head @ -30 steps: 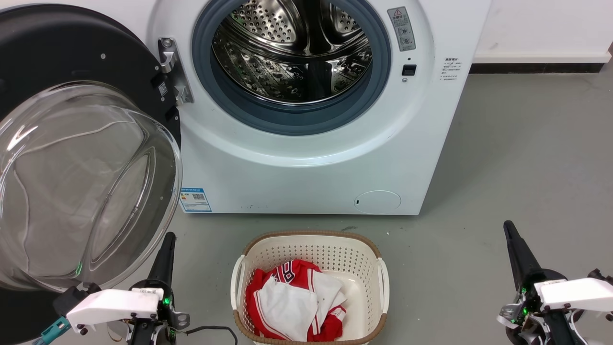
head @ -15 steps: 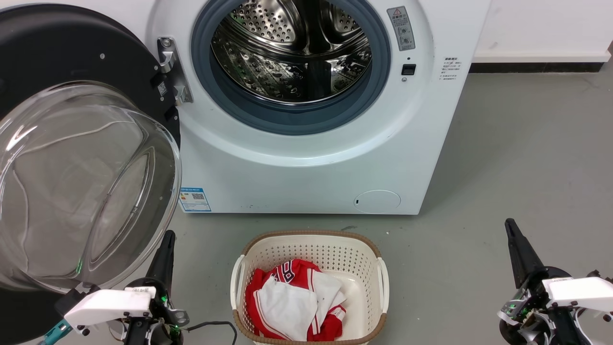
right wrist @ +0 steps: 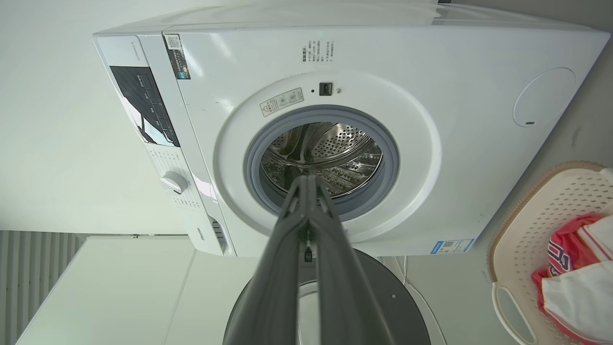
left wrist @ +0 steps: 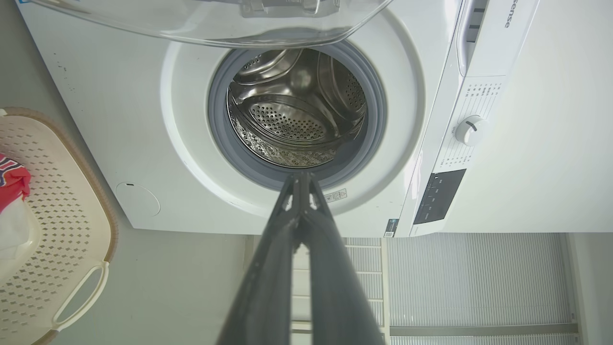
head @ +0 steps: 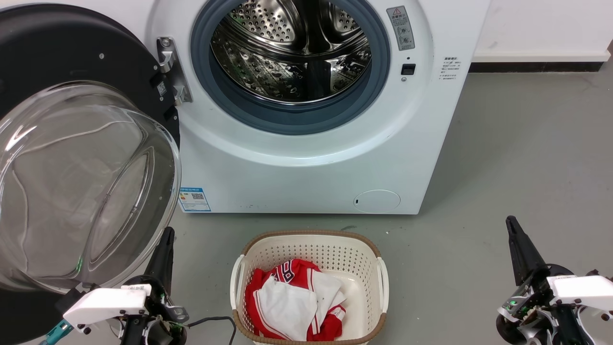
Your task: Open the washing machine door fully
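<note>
Laundry area, as I see it from the head view: a white front-loading washing machine point(head: 306, 158) at 12 o'clock against a plain white wall point(head: 541, 24), a perforated laundry basket point(head: 311, 235) of red and white clothes point(head: 292, 297) at 6 o'clock, all on a bare grey floor point(head: 527, 143).

Long dark tapered fingers point(head: 163, 254), white wrist housings point(head: 105, 303), green lights point(head: 511, 303), black cable point(head: 210, 320)

Left fingers point(head: 163, 258), right fingers point(head: 521, 251): tips together.
</note>
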### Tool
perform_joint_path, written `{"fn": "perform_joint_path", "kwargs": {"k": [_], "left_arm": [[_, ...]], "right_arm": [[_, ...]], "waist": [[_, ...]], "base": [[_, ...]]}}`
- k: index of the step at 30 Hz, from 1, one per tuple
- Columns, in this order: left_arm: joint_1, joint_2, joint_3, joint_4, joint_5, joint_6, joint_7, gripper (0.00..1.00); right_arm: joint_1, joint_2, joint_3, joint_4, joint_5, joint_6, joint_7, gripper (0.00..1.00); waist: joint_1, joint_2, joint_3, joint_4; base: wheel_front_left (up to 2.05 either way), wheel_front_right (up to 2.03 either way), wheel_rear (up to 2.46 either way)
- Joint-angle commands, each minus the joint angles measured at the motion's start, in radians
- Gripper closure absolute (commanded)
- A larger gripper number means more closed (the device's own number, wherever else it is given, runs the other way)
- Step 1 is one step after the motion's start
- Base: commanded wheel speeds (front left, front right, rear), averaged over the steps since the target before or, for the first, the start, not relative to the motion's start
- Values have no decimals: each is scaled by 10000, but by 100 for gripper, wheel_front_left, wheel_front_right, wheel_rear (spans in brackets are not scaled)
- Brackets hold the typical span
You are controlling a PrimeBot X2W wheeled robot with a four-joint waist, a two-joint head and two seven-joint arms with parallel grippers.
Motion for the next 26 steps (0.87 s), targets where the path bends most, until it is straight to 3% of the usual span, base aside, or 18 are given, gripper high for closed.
{"fn": "perform_joint_path", "kwargs": {"k": [1, 26], "left_arm": [[-74, -12, 35, 3, -12, -41, 30, 100], [-72, -12, 32, 1, -14, -41, 27, 100]], "right_arm": [[-133, 28, -18, 20, -5, 0, 38, 100], [-143, 84, -107, 23, -93, 0, 94, 100]], "waist": [[0, -1, 0, 1], [0, -1, 0, 1]], "base": [[0, 0, 0], [0, 0, 0]]}}
